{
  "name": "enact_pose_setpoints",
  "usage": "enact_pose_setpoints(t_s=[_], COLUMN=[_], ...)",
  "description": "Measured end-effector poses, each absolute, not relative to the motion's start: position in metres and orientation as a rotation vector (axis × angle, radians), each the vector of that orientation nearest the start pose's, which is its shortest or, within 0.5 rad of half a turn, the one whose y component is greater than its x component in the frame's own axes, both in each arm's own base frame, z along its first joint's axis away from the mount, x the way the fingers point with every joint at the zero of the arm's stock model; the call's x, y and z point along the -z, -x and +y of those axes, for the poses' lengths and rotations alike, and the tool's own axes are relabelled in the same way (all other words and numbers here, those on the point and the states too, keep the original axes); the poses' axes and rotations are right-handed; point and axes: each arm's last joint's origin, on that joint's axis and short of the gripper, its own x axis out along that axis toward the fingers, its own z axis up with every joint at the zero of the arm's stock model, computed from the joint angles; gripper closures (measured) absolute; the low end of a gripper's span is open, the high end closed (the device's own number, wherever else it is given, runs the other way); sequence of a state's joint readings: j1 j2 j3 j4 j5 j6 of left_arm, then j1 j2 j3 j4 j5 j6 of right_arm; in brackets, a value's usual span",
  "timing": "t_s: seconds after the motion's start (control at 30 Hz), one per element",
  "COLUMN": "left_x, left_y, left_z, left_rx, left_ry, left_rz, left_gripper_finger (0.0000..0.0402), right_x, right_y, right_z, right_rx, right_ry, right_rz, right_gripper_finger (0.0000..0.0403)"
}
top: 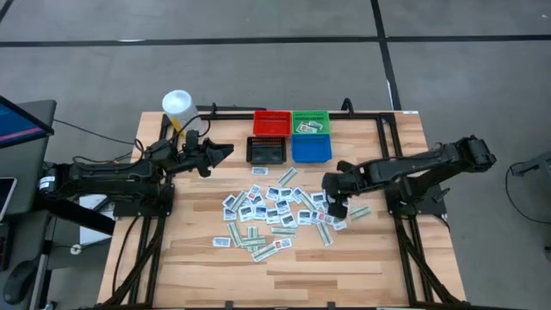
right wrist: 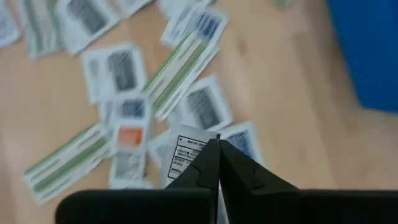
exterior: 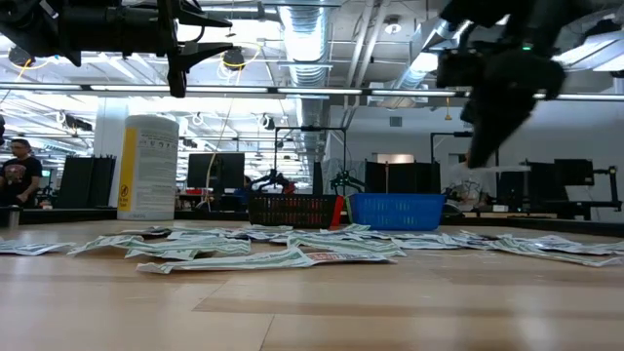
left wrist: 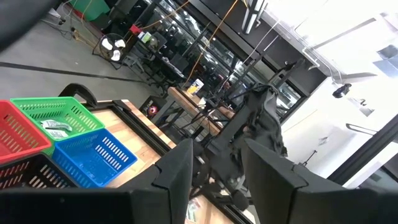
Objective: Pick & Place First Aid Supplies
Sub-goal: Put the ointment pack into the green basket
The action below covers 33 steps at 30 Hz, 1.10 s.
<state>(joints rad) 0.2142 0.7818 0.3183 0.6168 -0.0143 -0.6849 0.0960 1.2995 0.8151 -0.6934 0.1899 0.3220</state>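
Note:
The first aid supplies [top: 275, 211] lie as a loose pile of small white printed packets and green-white strips at the table's middle. My right gripper [top: 336, 207] hangs above the pile's right part, slanting down, shut on one white packet with dark print [right wrist: 183, 155]. In the low view this gripper [exterior: 480, 151] is well above the tabletop. My left gripper [top: 225, 152] waits open and about level at the left of the black bin [top: 266, 150], with nothing between its fingers [left wrist: 180, 168]. My right gripper pinches the white packet at its edge [right wrist: 198, 149] between its two shut fingertips. The fingers come from above, slanting down. The packet shows to one side of the fingertips, clear of the pile below.
Four small bins stand at the far middle: red [top: 271, 122], green [top: 311, 121] with packets inside, black and blue [top: 311, 147]. A white tub [top: 176, 105] stands at the far left. Bare wood lies along the near edge [top: 275, 275].

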Motion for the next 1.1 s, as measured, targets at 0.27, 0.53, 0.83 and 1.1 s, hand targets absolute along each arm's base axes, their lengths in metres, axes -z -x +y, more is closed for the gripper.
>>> enact_pose_setpoints(t_s=[0.27,0.53,0.83,1.1], left_x=[-0.248,-0.248,-0.248,-0.248], left_y=[-0.170,-0.170,-0.171,-0.171], left_z=[0.037,0.037,0.035,0.035], left_rx=[-0.167,-0.152,-0.073,-0.077], left_ry=[0.665,0.665,0.664,0.661], left_rz=[-0.225,-0.220,-0.191,-0.192], left_gripper_finger=[0.0262,0.0262,0.0262,0.0262], right_x=[-0.232,-0.256,-0.269,-0.244], right_y=[-0.247,-0.254,-0.248,-0.252], right_z=[-0.030,-0.086,-0.150,-0.198], right_rx=[0.350,0.445,0.647,0.777], right_ry=[-0.050,0.071,0.149,0.123], right_rz=[0.994,0.798,0.601,0.564], right_gripper_finger=[0.0403,0.0403,0.0403,0.0403])
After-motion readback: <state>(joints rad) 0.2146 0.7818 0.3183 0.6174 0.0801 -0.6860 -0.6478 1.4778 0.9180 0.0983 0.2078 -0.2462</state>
